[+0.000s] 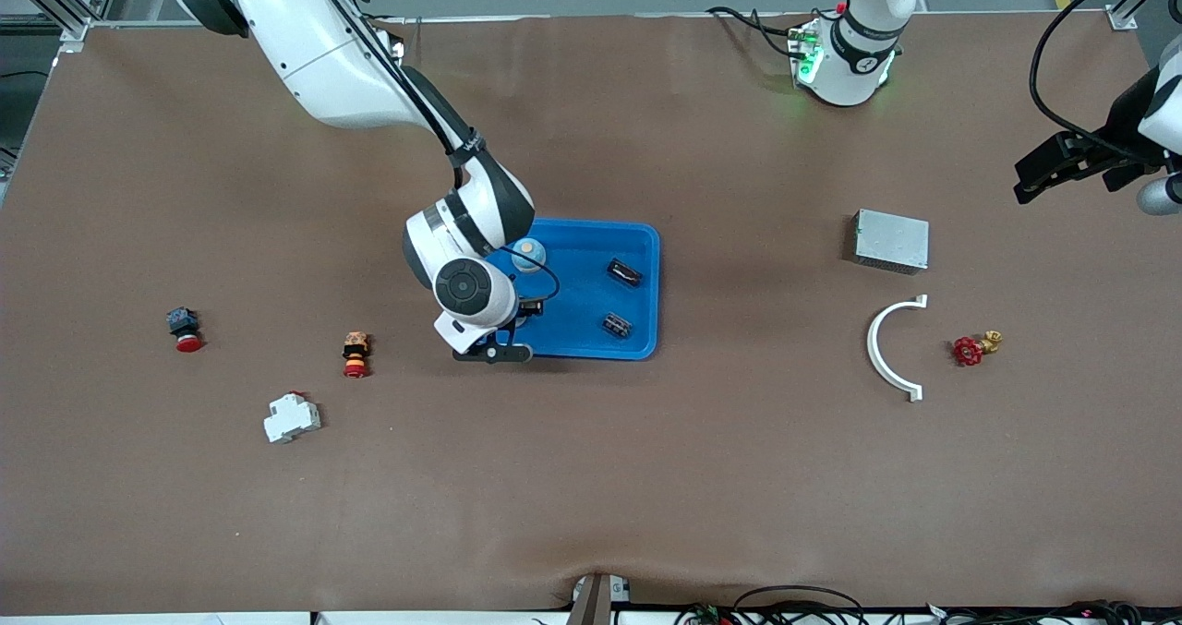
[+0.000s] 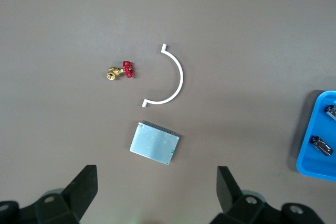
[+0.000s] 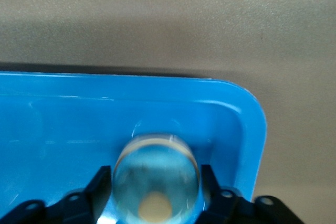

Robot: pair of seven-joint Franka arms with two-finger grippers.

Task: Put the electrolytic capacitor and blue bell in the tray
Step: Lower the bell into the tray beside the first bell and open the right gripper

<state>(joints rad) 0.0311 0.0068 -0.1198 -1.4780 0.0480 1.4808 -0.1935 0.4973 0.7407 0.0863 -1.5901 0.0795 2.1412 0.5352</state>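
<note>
Two arms are at work over the brown tabletop [image 1: 591, 477]. From its base at the top of the front view, the right arm reaches down with its wrist bent over the tray [image 1: 637, 237], toward the right arm's end of it. The right pincer [image 3: 156, 184] sits low inside the tray, one finger on each side of the blue bell [image 3: 156, 179] (a pale blue dome with a cream spot), fingertips [image 3: 100, 182] close against its sides; whether they clamp it or have let go I cannot tell. The bell rests on the tray floor near a rounded corner.

Two dark electrolytic capacitors [image 1: 624, 272] lie in the tray toward the left arm's end, one nearer the front camera than the other.

The left arm waits high at its end of the table, its left pincer [image 2: 157, 192] spread wide with nothing between the fingers, over bare tabletop near the grey metal box [image 2: 154, 143]. A white curved bracket [image 1: 891, 348] lies nearer the front camera than the box, with a red-handled valve [image 1: 974, 348] beside it
</note>
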